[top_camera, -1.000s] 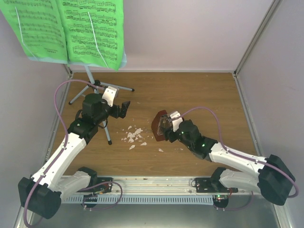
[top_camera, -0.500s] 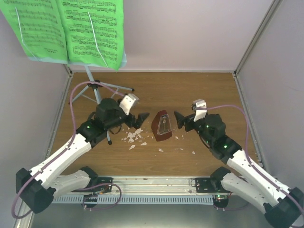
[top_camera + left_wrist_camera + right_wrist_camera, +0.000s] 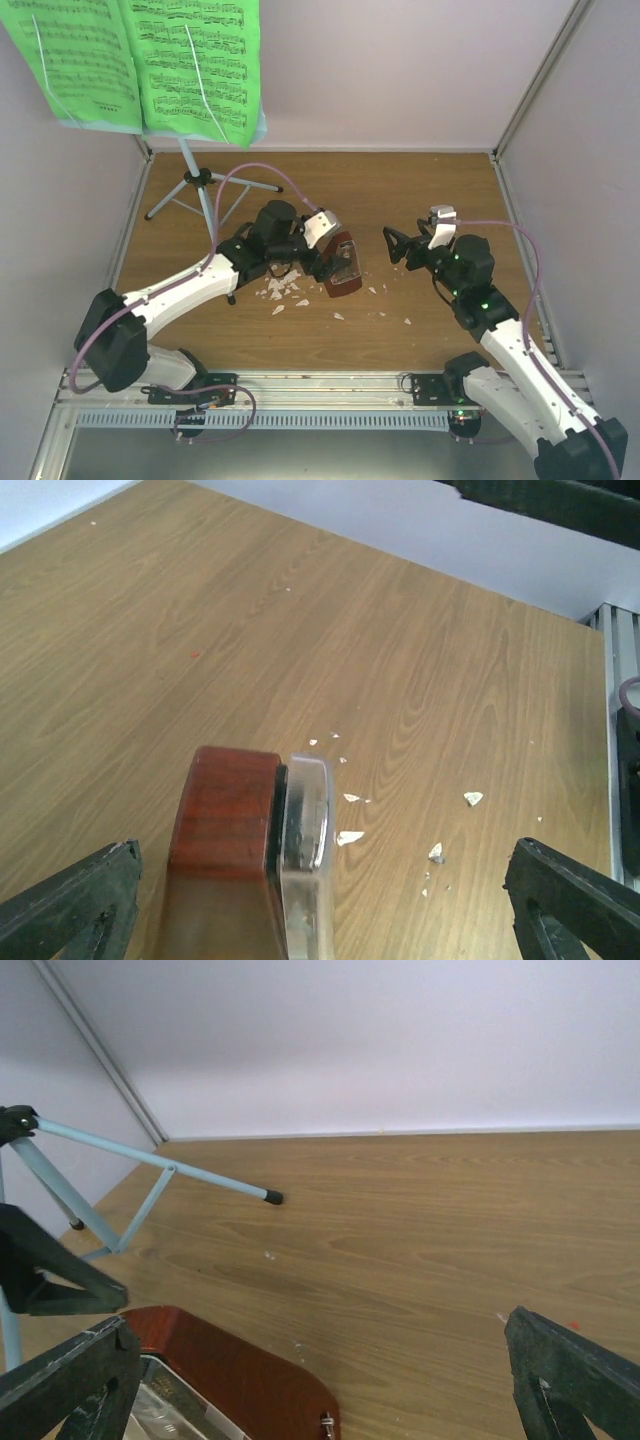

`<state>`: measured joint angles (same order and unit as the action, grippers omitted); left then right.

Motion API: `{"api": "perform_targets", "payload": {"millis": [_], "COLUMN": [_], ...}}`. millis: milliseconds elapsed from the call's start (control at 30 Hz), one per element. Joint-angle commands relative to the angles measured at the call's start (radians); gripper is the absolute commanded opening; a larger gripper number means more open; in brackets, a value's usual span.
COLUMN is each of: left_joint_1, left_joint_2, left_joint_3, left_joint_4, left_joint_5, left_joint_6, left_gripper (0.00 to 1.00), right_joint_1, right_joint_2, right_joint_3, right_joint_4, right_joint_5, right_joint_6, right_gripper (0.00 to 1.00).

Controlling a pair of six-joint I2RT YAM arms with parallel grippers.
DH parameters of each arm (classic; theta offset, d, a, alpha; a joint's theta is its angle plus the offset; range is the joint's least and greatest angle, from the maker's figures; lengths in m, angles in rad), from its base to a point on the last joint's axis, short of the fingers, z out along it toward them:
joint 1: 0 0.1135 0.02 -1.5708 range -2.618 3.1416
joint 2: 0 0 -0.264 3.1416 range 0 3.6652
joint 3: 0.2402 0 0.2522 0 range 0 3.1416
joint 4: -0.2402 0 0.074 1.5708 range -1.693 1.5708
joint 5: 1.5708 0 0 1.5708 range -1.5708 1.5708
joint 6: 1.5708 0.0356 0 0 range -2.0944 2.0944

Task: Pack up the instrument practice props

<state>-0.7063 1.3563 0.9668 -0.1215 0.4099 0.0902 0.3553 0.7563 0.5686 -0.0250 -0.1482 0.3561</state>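
Observation:
The reddish-brown metronome point(image 3: 346, 272) with a clear front stands at mid-table. My left gripper point(image 3: 328, 265) is open at its left side; in the left wrist view the metronome point(image 3: 235, 850) sits between the wide-open fingers, nearer the left fingertip point(image 3: 75, 905), untouched. My right gripper point(image 3: 398, 248) is open and empty, a short way right of the metronome point(image 3: 230, 1380). The green sheet music point(image 3: 140, 65) rests on the music stand at the back left. It hides the stand's blue desk; the pole and pale blue tripod legs point(image 3: 200, 180) show below.
White crumbs point(image 3: 282, 288) lie scattered just left of and in front of the metronome; a few more crumbs point(image 3: 472, 798) show in the left wrist view. One tripod leg tip point(image 3: 272, 1197) reaches toward mid-table. Pale walls enclose the wooden table point(image 3: 420, 190).
My right gripper let go of the metronome and drew back to the right. My left gripper swung right, from beside the stand to the metronome.

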Motion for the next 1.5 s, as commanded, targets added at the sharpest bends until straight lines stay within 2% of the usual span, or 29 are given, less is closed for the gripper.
{"api": "perform_targets", "payload": {"millis": [0,100,267,433,700,900,1000,1100,1200,1333,1467], "left_joint_1": [-0.005,-0.005,-0.005,-0.005,-0.005,-0.005,-0.009,-0.032,-0.075,-0.151,-0.213], "left_joint_2": [0.063,0.115,0.146,0.168,0.179,0.169,0.162,0.148,0.136,0.120,0.120], "left_joint_3": [0.060,0.083,0.096,0.102,0.101,0.083,0.071,0.054,0.038,0.012,0.006], "left_joint_4": [0.112,0.114,0.119,0.107,0.102,0.118,0.119,0.119,0.150,0.154,0.154], "left_joint_5": [0.037,0.018,0.083,0.082,0.053,0.030,0.010,-0.066,-0.231,-0.539,-0.742], "left_joint_6": [0.046,0.056,0.083,0.097,0.100,0.096,0.090,0.073,-0.002,-0.173,-0.353], "left_gripper": [0.99,0.99,0.98,0.79,0.56,0.44,0.43,0.44,0.46,0.45,0.45], "right_joint_1": [-0.016,-0.018,-0.018,-0.016,-0.017,-0.017,-0.018,-0.018,-0.019,-0.019,-0.018], "right_joint_2": [-0.025,-0.020,-0.027,-0.028,-0.038,-0.040,-0.043,-0.047,-0.053,-0.062,-0.070], "right_joint_3": [-0.024,-0.030,-0.026,-0.036,-0.038,-0.038,-0.038,-0.038,-0.038,-0.041,-0.052], "right_joint_4": [-0.003,0.008,0.019,0.019,0.016,0.011,0.010,0.005,0.000,-0.007,-0.017], "right_joint_5": [-0.043,-0.056,-0.066,-0.067,-0.060,-0.056,-0.052,-0.045,-0.029,0.002,0.022], "right_joint_6": [0.028,0.033,0.026,0.022,0.020,0.020,0.021,0.019,0.023,0.039,0.058], "right_gripper": [1.00,1.00,1.00,1.00,1.00,0.99,1.00,1.00,1.00,1.00,1.00]}}
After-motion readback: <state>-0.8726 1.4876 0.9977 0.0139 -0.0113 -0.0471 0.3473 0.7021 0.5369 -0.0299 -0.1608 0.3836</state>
